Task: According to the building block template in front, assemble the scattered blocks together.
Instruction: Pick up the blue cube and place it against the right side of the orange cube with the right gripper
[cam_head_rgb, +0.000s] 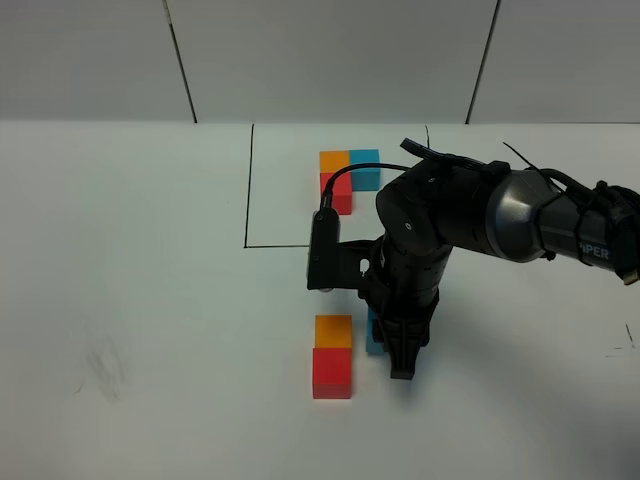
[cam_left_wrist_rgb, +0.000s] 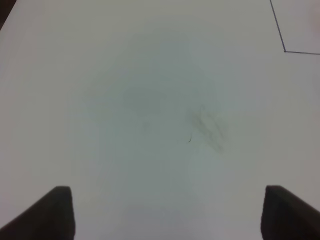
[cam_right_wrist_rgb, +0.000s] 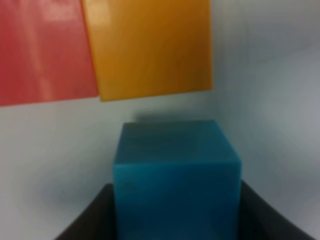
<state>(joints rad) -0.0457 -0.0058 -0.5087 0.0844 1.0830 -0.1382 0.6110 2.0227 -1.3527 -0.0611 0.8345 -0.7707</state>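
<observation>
Exterior high: template (cam_head_rgb: 250, 180) is a black-lined frame at roughly 12 o'clock on the white table (cam_head_rgb: 130, 300), holding an L of cubes: orange one (cam_head_rgb: 334, 161), blue one (cam_head_rgb: 365, 168) touching it at its 3 o'clock, red one (cam_head_rgb: 337, 193) touching the orange at its 6 o'clock. Loose cubes sit below the frame, about 6 o'clock from the template L: orange block (cam_head_rgb: 333, 331) with red block (cam_head_rgb: 332, 373) touching it at 6 o'clock. Sky-blue block (cam_head_rgb: 374, 333) is just beside the orange one at its 3 o'clock, mostly hidden by the right arm (cam_head_rgb: 470, 215), which comes in from 3 o'clock and points down. Right gripper (cam_head_rgb: 398, 360) fingers straddle the blue block. Faint scuff (cam_head_rgb: 105, 368) on the table at 8 o'clock. Left arm not in this view

Left wrist: left gripper (cam_left_wrist_rgb: 165, 212) is released, two dark fingertips (cam_left_wrist_rgb: 57, 210) wide apart with bare table (cam_left_wrist_rgb: 150, 75) between them, nothing held. Smudge (cam_left_wrist_rgb: 207, 127) on the surface, a corner of the black frame line (cam_left_wrist_rgb: 285, 50) near the edge of the picture

Right wrist: sky-blue block (cam_right_wrist_rgb: 175, 175) fills the gap between the dark fingers (cam_right_wrist_rgb: 92, 220), both flush against its sides, so the pincer is grasping it. Orange block (cam_right_wrist_rgb: 150, 47) just beyond it with a narrow strip of table between them; cannot tell whether they touch. Red block (cam_right_wrist_rgb: 45, 50) touches the orange one side by side
</observation>
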